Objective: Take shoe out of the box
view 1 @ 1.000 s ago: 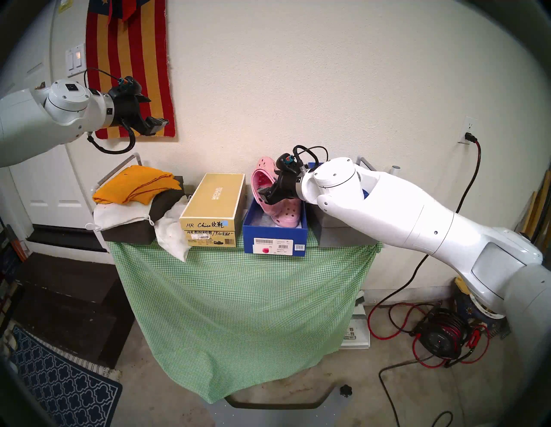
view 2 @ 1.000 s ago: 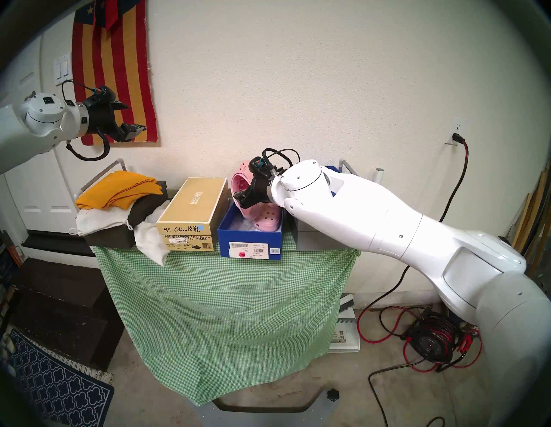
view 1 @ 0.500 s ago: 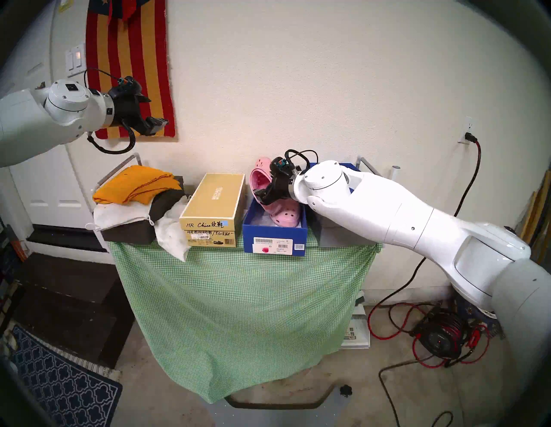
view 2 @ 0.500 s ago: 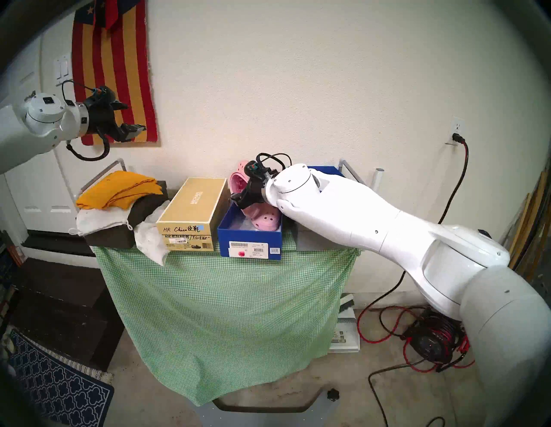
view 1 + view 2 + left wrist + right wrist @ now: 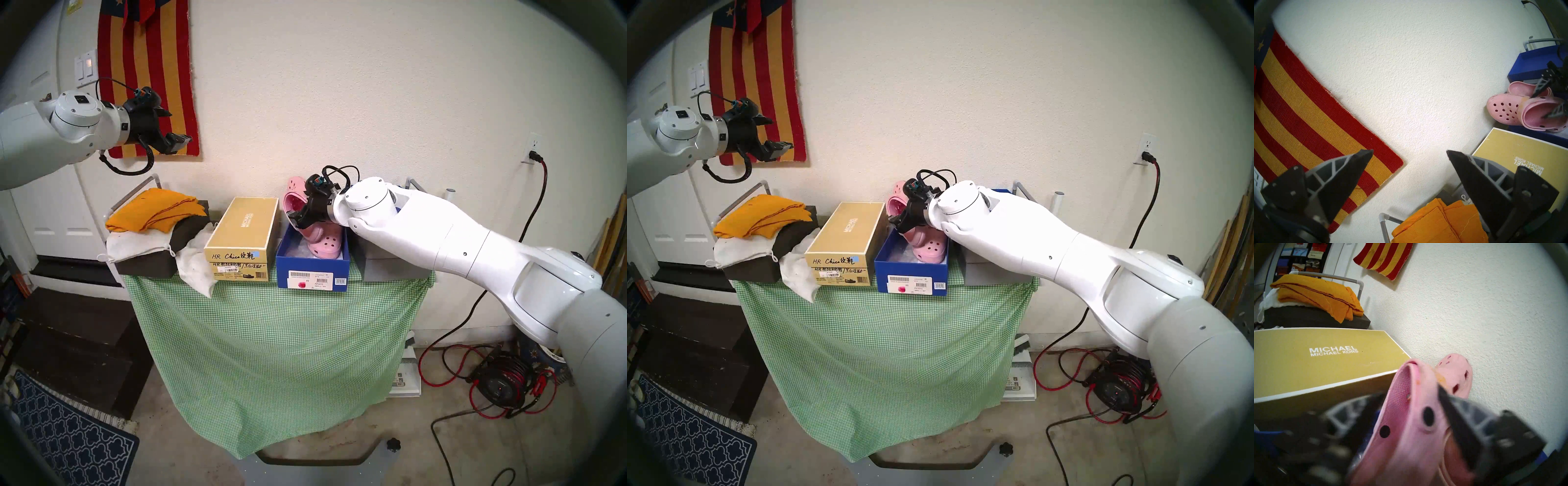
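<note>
Now the right gripper has its jaws around the side wall of the far pink shoe, closing but perhaps not yet tight. Both soft, light, bendy clogs sit in the blue box on the desk. The gold box crowds the left side. The left gripper hangs wide open, empty.
</note>
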`<state>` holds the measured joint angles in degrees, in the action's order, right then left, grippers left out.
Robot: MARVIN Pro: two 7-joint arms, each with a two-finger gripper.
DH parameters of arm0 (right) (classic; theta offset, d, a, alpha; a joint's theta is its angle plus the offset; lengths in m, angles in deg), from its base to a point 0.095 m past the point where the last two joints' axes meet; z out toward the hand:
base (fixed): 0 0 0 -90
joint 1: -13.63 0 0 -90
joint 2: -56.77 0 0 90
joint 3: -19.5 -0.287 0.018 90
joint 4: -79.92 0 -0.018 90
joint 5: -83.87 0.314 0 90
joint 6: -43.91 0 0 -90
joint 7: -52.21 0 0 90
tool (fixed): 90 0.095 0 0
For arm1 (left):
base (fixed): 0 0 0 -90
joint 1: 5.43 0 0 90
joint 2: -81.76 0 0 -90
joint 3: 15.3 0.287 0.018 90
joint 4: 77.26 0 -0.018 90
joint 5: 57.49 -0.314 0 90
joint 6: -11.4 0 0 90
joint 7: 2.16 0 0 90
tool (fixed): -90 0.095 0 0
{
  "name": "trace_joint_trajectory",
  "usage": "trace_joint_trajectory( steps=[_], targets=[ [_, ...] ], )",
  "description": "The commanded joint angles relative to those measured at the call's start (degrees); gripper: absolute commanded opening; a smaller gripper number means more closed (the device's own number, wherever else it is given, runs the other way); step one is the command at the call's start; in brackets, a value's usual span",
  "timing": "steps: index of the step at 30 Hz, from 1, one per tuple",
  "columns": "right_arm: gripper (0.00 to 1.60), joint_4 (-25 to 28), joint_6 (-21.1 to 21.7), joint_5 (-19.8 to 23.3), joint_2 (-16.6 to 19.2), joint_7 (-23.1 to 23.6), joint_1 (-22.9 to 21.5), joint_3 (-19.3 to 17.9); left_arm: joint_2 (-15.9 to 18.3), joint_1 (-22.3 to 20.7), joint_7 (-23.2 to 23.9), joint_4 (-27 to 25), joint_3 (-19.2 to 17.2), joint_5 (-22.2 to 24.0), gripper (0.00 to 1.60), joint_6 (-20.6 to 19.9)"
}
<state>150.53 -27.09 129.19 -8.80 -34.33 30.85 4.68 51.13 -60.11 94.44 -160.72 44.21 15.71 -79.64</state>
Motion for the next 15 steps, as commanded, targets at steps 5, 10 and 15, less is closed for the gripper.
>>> trace_joint_trajectory(
  steps=[5, 10, 15],
  targets=[
    [0.10, 2.83, 0.39, 0.87, 1.42, -0.29, 0.34, -1.08, 0.01, -0.05, 0.10, 0.00, 0.01, -0.08, 1.60, -0.06],
    [0.72, 3.00, 0.00, 0.52, 1.23, -0.37, 0.25, -1.00, 0.01, -0.05, 0.10, 0.00, 0.01, -0.07, 1.60, -0.06],
    [0.00, 3.20, 0.29, 0.49, 0.84, -0.40, 0.01, -0.97, 0.01, -0.05, 0.10, 0.00, 0.02, -0.07, 1.60, -0.05]
  ],
)
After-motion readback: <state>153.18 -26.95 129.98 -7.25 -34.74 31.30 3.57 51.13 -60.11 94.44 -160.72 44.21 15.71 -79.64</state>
